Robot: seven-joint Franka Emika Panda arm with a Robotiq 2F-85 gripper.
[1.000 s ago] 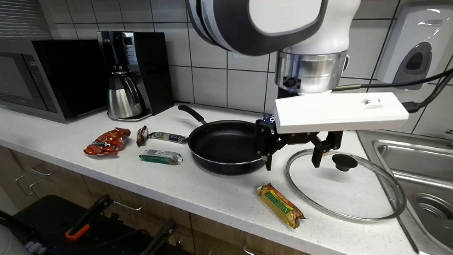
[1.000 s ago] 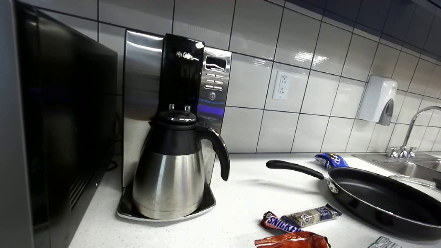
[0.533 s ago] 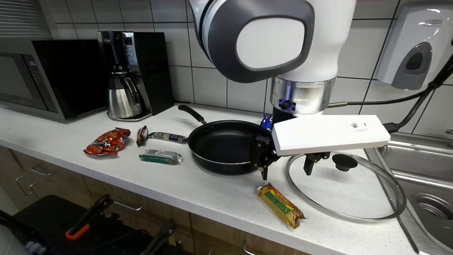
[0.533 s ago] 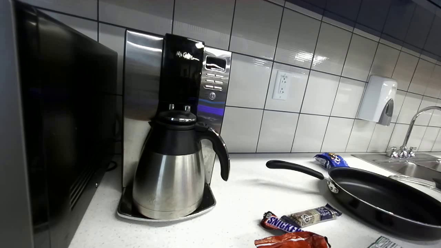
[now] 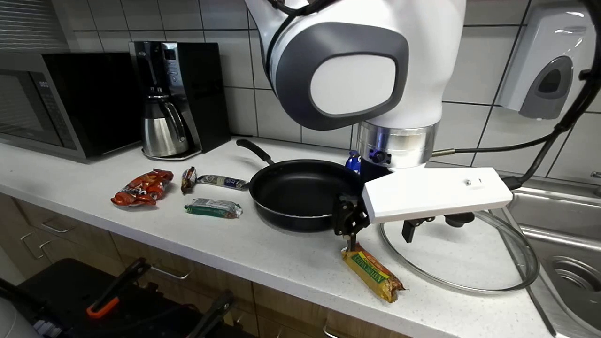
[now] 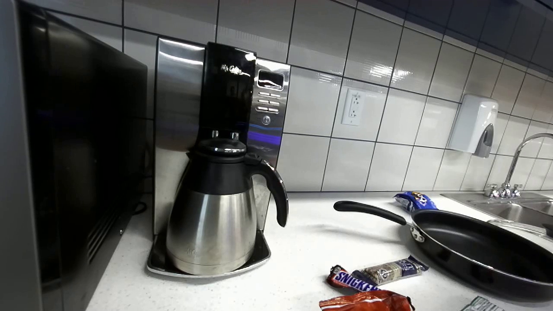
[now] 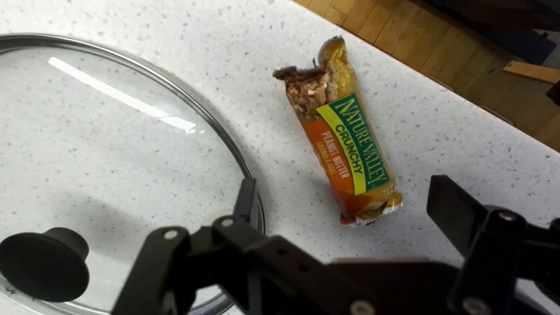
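Observation:
My gripper (image 5: 379,239) is open and empty, pointing down over the counter. In the wrist view its fingers (image 7: 344,183) stand wide apart. A yellow-orange Nature Valley granola bar (image 5: 373,277) lies on the counter below; in the wrist view the bar (image 7: 345,144) lies slightly tilted, its near end between the fingers but not visibly gripped. One finger overlaps the rim of a glass lid with a black knob (image 7: 43,267); contact cannot be told. The lid (image 5: 474,263) lies beside the bar. A black frying pan (image 5: 300,223) is behind the other finger; the pan (image 6: 479,263) shows in both exterior views.
A red bag (image 5: 143,188), a Snickers wrapper (image 6: 352,278), a grey-blue bar (image 5: 223,181) and a green packet (image 5: 213,208) lie left of the pan. A blue bag (image 6: 414,201) is behind it. Coffee maker (image 6: 179,108), microwave (image 5: 103,98) and sink (image 5: 558,211) flank the counter.
In an exterior view the arm and open gripper have moved down toward the counter and slightly left, so one fingertip now overlaps the granola bar's far end. The objects have not moved.

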